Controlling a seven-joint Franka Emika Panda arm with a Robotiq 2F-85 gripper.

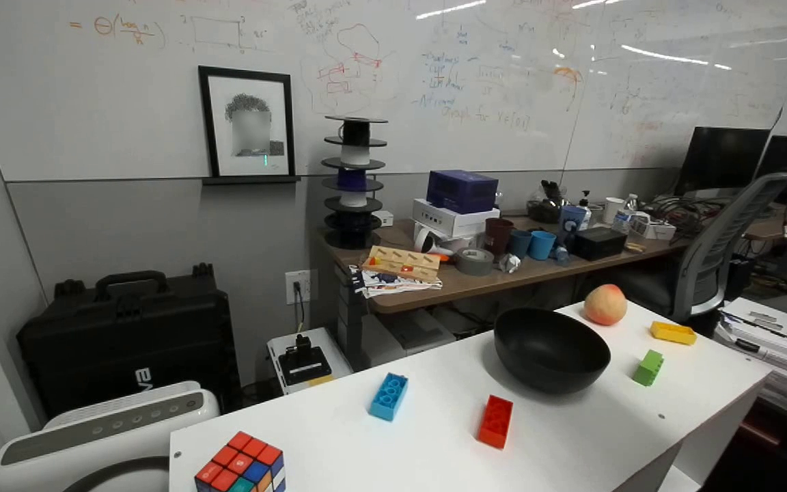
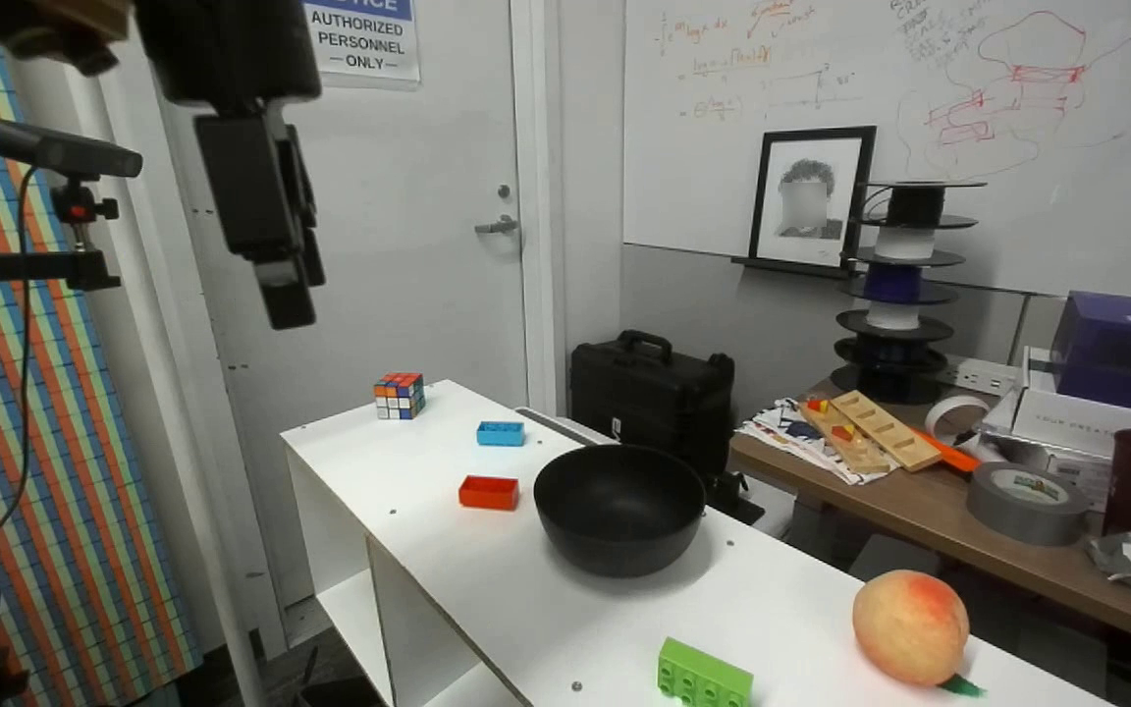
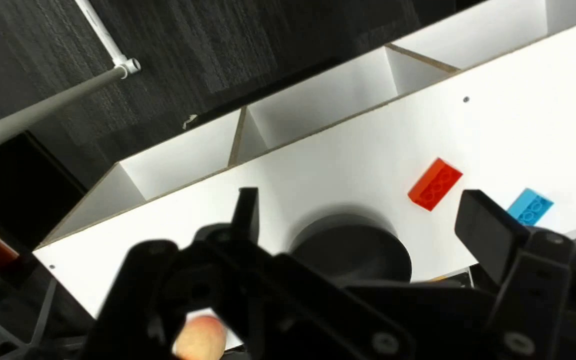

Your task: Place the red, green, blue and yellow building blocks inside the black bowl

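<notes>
Fingers (image 3: 488,232) stand wide apart, holding nothing, above the bench (image 1: 571,437), where red block (image 1: 496,421), blue block (image 1: 389,396), green block (image 1: 649,367) and yellow block (image 1: 673,333) lie outside the black bowl (image 1: 552,355); the red block being near it, misaligned descent could displace the bowl.

A white shelf unit (image 1: 571,437) is topped by a black bowl (image 1: 550,352), red toy brick (image 1: 496,422), blue brick (image 1: 389,396), green brick (image 1: 649,368), yellow brick (image 1: 673,333), peach (image 1: 605,305) and Rubik's cube (image 1: 242,465).
</notes>
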